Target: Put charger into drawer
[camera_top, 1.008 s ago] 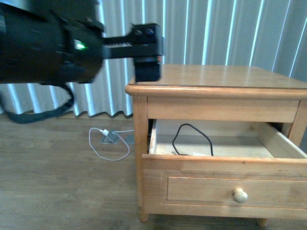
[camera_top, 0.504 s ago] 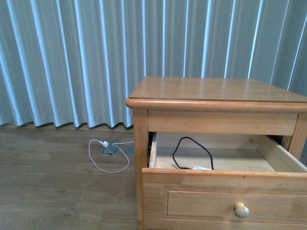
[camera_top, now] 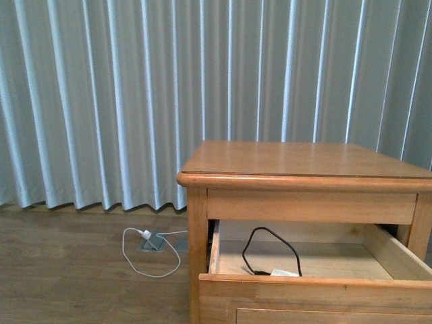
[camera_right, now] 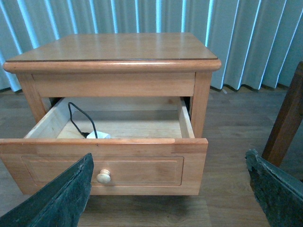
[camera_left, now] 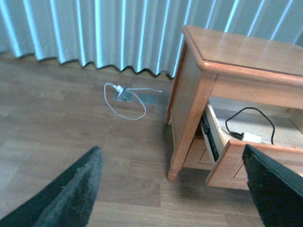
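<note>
Front view: neither of my arms shows. The nightstand (camera_top: 304,162) stands before pale pleated curtains (camera_top: 101,94), and its drawer (camera_top: 310,295) is pulled out. The charger (camera_top: 285,273) lies flat on the drawer floor, just behind the front panel and towards my left. Its long axis runs side to side along that panel. The black cable (camera_top: 271,244) leaves its left end and rises in a loop towards the back. On the floor to the left, a white plug (camera_top: 144,234) with a white cable sits at a floor socket (camera_top: 154,242). A second ago my left arm filled the upper left of this view, and it is gone now. The nightstand sits lower in the picture and the knob has dropped out of view. The charger lies where it did.

Left wrist view: my left gripper (camera_left: 171,149) is spread wide and holds nothing, out over the wooden floor beside the nightstand. The charger (camera_left: 251,137) shows inside the open drawer.

Right wrist view: my right gripper (camera_right: 169,155) is also spread wide and empty, in front of the drawer. The knob (camera_right: 103,176) faces me, and the charger (camera_right: 99,135) rests just behind the front panel.
</note>
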{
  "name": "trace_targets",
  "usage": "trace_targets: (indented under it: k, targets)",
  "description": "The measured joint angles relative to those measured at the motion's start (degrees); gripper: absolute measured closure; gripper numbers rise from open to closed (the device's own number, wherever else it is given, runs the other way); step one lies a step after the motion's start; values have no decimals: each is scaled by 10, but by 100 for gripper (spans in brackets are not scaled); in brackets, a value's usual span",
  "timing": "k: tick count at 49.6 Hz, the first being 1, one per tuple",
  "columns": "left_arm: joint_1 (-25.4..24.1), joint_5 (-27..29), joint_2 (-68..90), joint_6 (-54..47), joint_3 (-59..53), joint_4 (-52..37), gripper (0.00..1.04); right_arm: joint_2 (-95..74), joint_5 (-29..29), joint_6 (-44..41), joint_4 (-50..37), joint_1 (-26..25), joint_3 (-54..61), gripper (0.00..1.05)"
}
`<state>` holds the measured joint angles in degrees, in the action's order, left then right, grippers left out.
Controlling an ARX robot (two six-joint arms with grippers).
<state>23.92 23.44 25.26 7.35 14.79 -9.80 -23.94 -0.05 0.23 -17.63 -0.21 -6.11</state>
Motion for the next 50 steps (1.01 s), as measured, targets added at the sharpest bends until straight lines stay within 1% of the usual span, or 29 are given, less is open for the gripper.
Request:
trace_targets:
  k: [5,9,11,13,15,18,21,25,28,31,32,36,50]
  targets:
    - [-39,-44,-31,-42,-28,-2,37,0,0,0,0,0,0,9]
    - [-70,-71,-51,-55,-47,-1,51,0,0,0,0,0,0,9]
    - [-80,-81,-58,-58,-53,1,57,0,0,0,0,0,0,9]
    - [-98,-101,-72,-61,-63,3,67,0,0,0,0,0,0,9]
    - [-110,-111,-80,-63,-69,5,75,0,0,0,0,0,0,9]
    - [-132,-133,-97,-65,-82,9,91,0,0,0,0,0,0,9]
    - [-145,-145,-108,-66,-89,12,101,0,0,0,0,0,0,9]
    - [-165,-167,-121,-68,-97,17,101,0,0,0,0,0,0,9]
    - [-205,-220,-132,-69,-103,23,101,0,0,0,0,0,0,9]
    - [-229,-228,-141,-70,-106,28,101,0,0,0,0,0,0,9]
    - [-234,-226,-155,-69,-106,42,101,0,0,0,0,0,0,9]
    - [-237,-235,-205,-70,-114,96,101,0,0,0,0,0,0,9]
    - [-238,-235,-245,-70,-134,100,101,0,0,0,0,0,0,9]
